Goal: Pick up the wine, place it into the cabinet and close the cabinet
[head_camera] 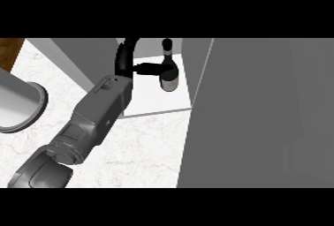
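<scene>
A dark wine bottle [168, 73] with a pale label stands upright on the white floor of the open cabinet [153, 99], near its right wall. My left hand [128, 55] has reached into the cabinet from the lower left, its grey forearm lying across the counter. Two black gripper fingers [149, 68] close from the left around the bottle's shoulder, and the back of the hand hides part of the hold. The cabinet door [261, 114] stands swung open as a large grey panel that fills the right side. My right hand does not show.
The counter is white marble [143, 150]. A round grey vessel [16, 103] sits at the left edge. The cabinet's grey left wall [78, 59] runs beside my forearm. A strip of brown wood [9, 50] shows at the top left.
</scene>
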